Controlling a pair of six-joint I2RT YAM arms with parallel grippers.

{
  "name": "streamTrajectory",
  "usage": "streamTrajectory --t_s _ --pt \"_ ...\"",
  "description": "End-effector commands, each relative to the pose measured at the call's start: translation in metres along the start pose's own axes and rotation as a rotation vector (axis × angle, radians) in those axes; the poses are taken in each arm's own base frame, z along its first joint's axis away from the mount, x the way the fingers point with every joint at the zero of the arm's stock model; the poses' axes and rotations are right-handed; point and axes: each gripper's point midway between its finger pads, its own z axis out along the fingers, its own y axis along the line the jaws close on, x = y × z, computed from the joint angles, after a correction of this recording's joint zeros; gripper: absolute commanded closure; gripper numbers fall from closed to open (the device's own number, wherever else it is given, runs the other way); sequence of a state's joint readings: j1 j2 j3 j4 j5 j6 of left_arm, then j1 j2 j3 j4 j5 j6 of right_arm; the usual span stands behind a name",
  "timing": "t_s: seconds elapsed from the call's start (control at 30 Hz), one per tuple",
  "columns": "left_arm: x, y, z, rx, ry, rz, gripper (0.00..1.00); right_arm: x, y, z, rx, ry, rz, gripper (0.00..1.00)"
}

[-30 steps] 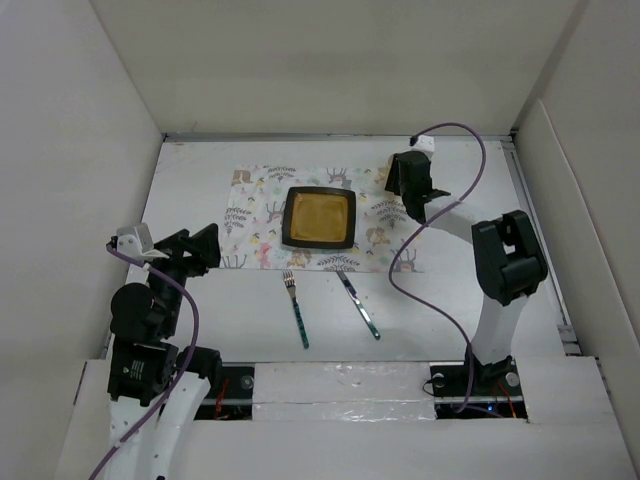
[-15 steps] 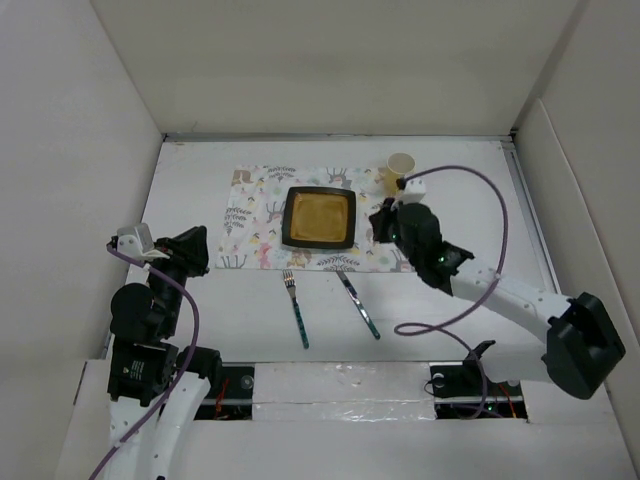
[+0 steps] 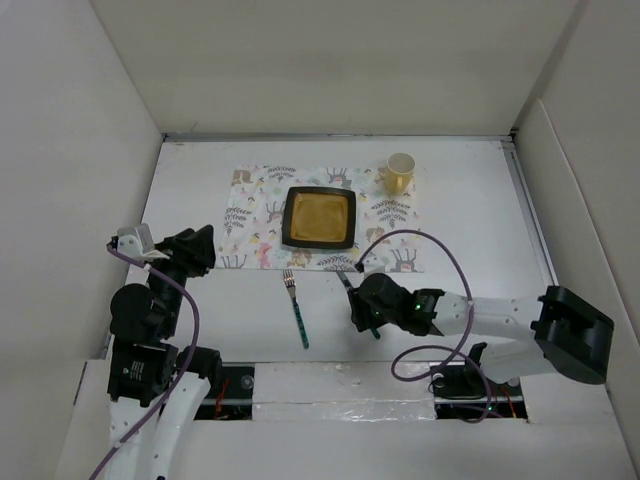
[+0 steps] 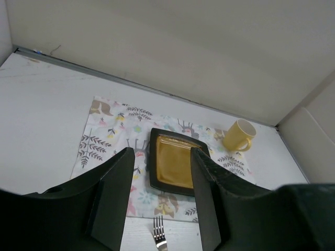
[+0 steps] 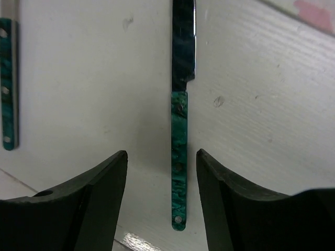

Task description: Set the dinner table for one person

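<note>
The dinner table (image 3: pixel 190 180) is a white top. On it lies an animal-print placemat (image 3: pixel 255 215) with a square black-rimmed yellow plate (image 3: pixel 321 217) and a yellow mug (image 3: pixel 399 173) at its far right corner. A green-handled fork (image 3: pixel 297 310) and a green-handled knife (image 3: pixel 347 283) lie in front of the mat. My right gripper (image 3: pixel 365 310) is open, low over the knife. In the right wrist view the gripper (image 5: pixel 161 152) straddles the knife handle (image 5: pixel 179 136) without touching it. My left gripper (image 3: pixel 200 250) is open and empty at the left, raised. In its wrist view (image 4: pixel 161 151) it faces the plate (image 4: pixel 172 162).
Pale upright panels (image 3: pixel 100 120) wall the table on the left, back and right. The fork handle (image 5: pixel 8 83) lies to the left of my right fingers. The left wrist view shows the mug (image 4: pixel 239 136), the mat (image 4: pixel 110 136) and the fork tines (image 4: pixel 159 236).
My right arm swung from the back right, by the mug, to the near front and came down over the knife. The mug now stands uncovered. The left arm barely moved.
</note>
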State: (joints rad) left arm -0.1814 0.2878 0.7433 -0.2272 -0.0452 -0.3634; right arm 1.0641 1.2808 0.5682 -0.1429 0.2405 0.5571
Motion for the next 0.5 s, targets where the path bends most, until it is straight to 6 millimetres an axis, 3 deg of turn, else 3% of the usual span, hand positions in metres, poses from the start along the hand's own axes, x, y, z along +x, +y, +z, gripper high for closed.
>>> streamTrajectory --t_s 0.0,0.17,0.23,0.27,0.3,0.47 --pt "-0.006 -0.005 0.004 0.025 -0.029 0.001 0.56 0.005 -0.001 0.004 0.080 0.038 -0.011 0.41" --pt "-0.008 -0.006 0.002 0.027 -0.033 -0.001 0.53 0.030 -0.009 0.017 0.214 0.117 -0.011 0.50" --pt "-0.006 -0.006 0.002 0.030 -0.029 -0.001 0.52 0.034 -0.006 0.015 0.259 0.118 -0.029 0.66" --pt "-0.009 -0.007 0.001 0.035 -0.040 -0.002 0.52 0.036 -0.007 0.014 0.283 0.122 -0.036 0.79" --pt "-0.009 -0.007 0.001 0.033 -0.039 -0.001 0.52 0.045 -0.011 0.013 0.328 0.142 -0.044 0.82" --pt "-0.010 -0.008 0.000 0.038 -0.043 -0.002 0.52 0.067 0.011 0.011 0.313 0.211 -0.081 1.00"
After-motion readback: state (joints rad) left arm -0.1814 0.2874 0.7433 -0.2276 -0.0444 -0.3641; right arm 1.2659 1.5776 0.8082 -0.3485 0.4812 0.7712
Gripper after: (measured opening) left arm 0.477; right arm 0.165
